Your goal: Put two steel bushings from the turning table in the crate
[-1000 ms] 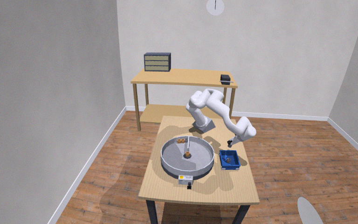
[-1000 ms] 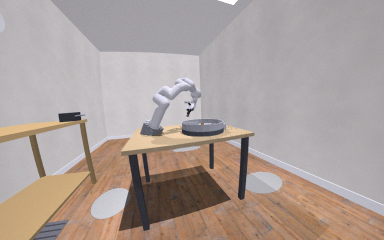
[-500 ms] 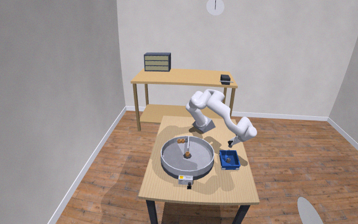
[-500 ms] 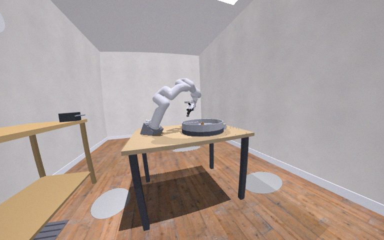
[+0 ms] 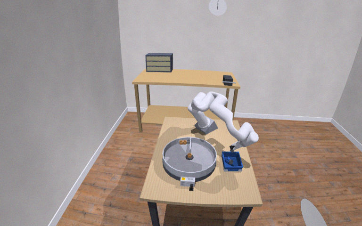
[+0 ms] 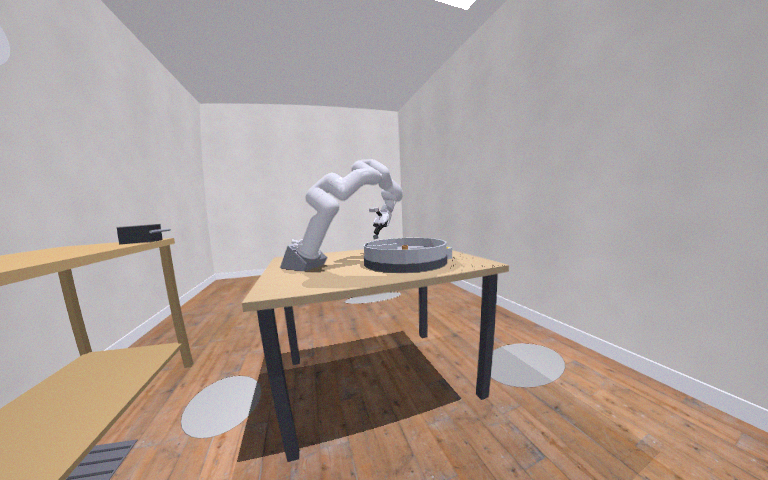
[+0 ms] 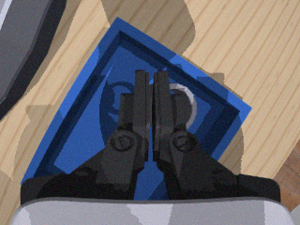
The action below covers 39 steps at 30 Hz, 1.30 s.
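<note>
My gripper hangs above the blue crate. It is shut on the wall of a steel bushing, whose pale ring shows around the right finger in the wrist view. Another bushing lies inside the crate in shadow and looks greyish; the fingers hide it in the wrist view. On the turning table, two copper-coloured bushings and a grey bushing stand at the back beside the straight divider. One more copper-coloured bushing is at the hub.
The turning table's raised wall stands left of the crate in the top view. A divider runs inward from its back wall. A control box sits at its front. A back bench carries a drawer cabinet and a black block.
</note>
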{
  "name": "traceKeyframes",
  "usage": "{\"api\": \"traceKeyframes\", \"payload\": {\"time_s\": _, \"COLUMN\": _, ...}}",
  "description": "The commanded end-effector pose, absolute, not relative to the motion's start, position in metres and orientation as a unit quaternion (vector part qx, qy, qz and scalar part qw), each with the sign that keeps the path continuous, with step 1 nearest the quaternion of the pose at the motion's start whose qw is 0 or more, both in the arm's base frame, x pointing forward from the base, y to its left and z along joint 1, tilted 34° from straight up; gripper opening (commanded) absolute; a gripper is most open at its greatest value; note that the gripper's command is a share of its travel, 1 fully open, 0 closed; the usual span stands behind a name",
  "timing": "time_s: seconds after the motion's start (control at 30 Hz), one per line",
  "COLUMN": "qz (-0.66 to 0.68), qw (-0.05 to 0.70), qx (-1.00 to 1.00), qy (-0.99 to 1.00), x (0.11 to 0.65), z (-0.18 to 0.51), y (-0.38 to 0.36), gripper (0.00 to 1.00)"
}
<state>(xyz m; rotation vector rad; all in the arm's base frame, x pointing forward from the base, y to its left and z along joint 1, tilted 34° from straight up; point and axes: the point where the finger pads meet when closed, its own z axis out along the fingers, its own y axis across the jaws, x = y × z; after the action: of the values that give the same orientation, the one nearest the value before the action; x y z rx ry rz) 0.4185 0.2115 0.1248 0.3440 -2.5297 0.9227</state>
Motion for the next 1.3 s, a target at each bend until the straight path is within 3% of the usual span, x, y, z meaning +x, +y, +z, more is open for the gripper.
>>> {"api": "traceKeyframes", "payload": {"time_s": 0.0, "qz": 0.331, "qw": 0.208, "qx": 0.125, "qy": -0.912, "x": 0.426, "z": 0.112, "y": 0.206, "gripper": 0.00}}
{"api": "traceKeyframes", "payload": {"time_s": 1.27, "qz": 0.331, "qw": 0.208, "qx": 0.125, "qy": -0.912, "x": 0.436, "z": 0.087, "y": 0.193, "gripper": 0.00}}
